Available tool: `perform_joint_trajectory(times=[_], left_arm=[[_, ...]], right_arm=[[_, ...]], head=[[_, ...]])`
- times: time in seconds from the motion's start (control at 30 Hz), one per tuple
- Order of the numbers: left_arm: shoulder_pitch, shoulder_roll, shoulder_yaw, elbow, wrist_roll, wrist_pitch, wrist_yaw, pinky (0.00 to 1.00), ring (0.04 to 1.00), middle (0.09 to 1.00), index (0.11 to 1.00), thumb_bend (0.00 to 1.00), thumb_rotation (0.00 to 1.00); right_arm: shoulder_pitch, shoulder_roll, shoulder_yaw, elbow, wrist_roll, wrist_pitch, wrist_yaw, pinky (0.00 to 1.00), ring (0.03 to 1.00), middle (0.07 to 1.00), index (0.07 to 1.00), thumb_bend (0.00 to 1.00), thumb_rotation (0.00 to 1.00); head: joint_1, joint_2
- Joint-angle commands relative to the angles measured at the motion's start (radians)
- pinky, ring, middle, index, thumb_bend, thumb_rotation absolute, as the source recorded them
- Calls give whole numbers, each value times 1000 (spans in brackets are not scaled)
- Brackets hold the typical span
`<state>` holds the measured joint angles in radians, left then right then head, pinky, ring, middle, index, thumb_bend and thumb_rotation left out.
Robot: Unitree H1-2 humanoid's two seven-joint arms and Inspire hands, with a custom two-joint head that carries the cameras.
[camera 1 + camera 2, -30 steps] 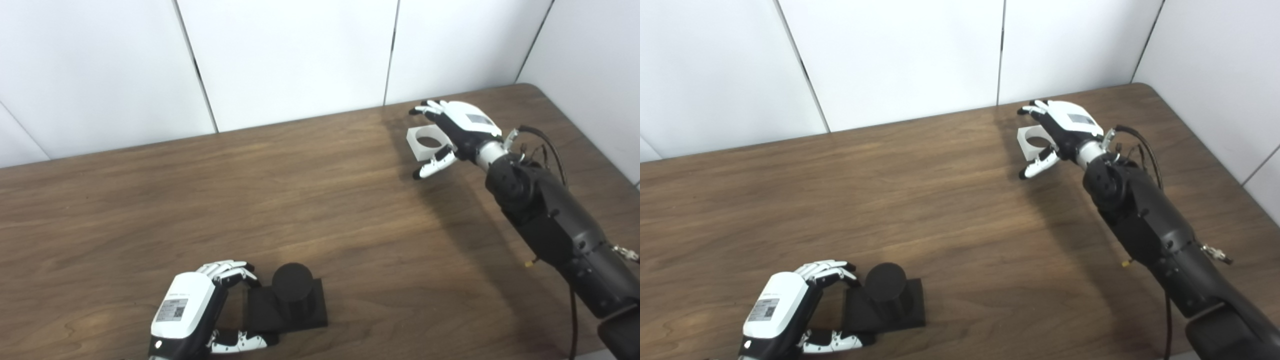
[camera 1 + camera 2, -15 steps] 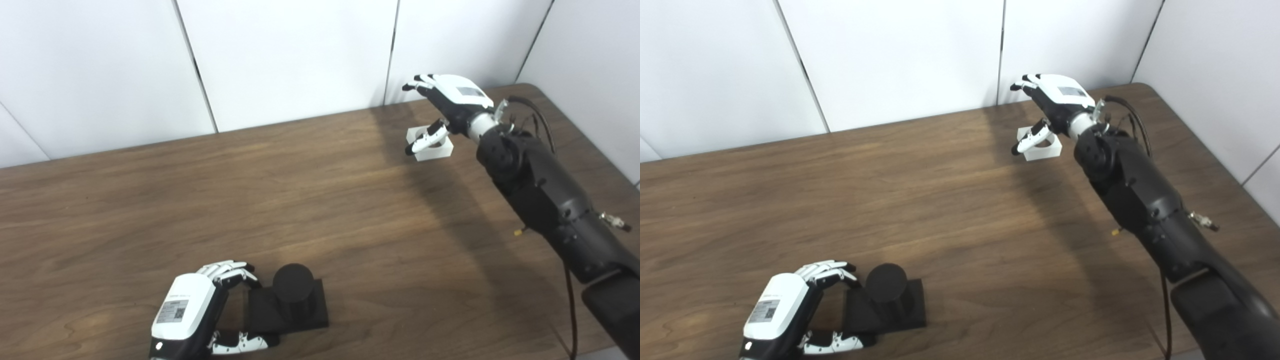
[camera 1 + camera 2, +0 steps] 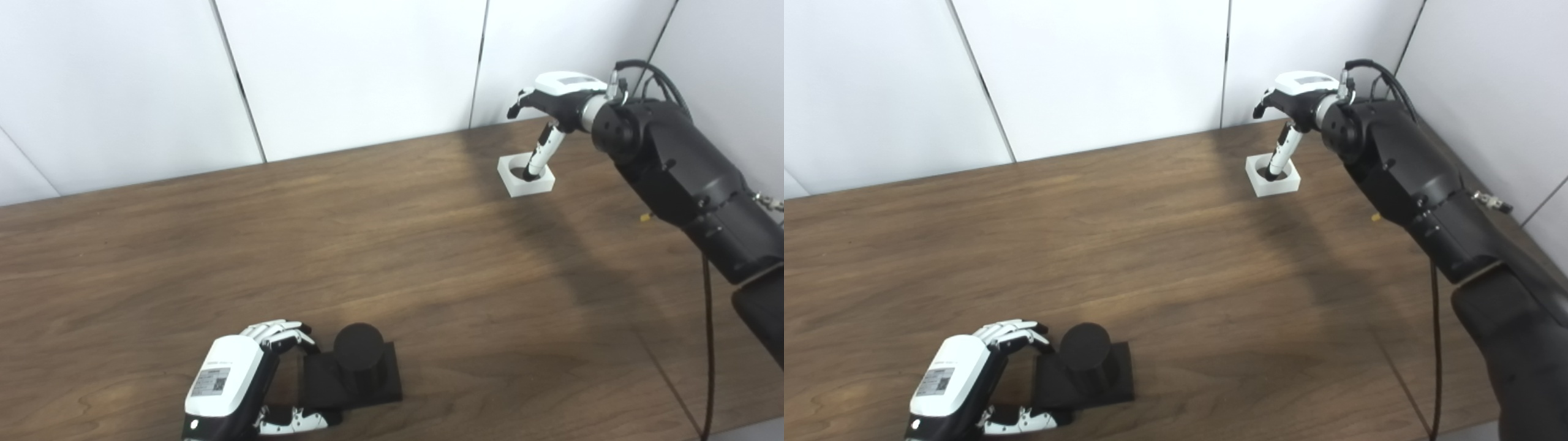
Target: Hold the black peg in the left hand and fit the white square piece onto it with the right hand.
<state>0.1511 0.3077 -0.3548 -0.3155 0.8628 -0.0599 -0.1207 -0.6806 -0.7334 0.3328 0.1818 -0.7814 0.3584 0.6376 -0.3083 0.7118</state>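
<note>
lower left: left hand clasps black peg base, keep it steady | upper right: right hand empty, spread, thumb dipping into white square piece on table; pinch its wall squarely

hands: white shells, black fingertips | arms: black, cabled

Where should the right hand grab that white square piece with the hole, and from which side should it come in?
Probably across two opposite outer walls of the white square piece, coming straight down from above. It lies flat on the table with its round hole facing up, so the flat sides give parallel faces. The right hand hangs above it, thumb reaching toward the hole.
</note>
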Motion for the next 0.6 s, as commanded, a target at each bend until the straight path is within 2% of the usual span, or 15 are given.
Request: perform_joint_trajectory(times=[0.0,0.23,0.57], left_arm=[[28,16,-17,21,4,8,-50,768,794,759,489,515,44],[30,17,-19,17,17,8,-48,771,797,758,489,515,44],[28,16,-14,14,22,6,-39,794,797,755,489,516,45]], right_arm=[[-70,-19,-5,0,-29,11,-7,1000,1000,979,851,966,214],[-97,10,-9,54,-33,32,-25,1000,1000,987,863,975,198],[-142,37,33,156,-58,30,-26,1000,1000,996,878,988,181]], head=[[-1,1],[11,7],[24,10]])
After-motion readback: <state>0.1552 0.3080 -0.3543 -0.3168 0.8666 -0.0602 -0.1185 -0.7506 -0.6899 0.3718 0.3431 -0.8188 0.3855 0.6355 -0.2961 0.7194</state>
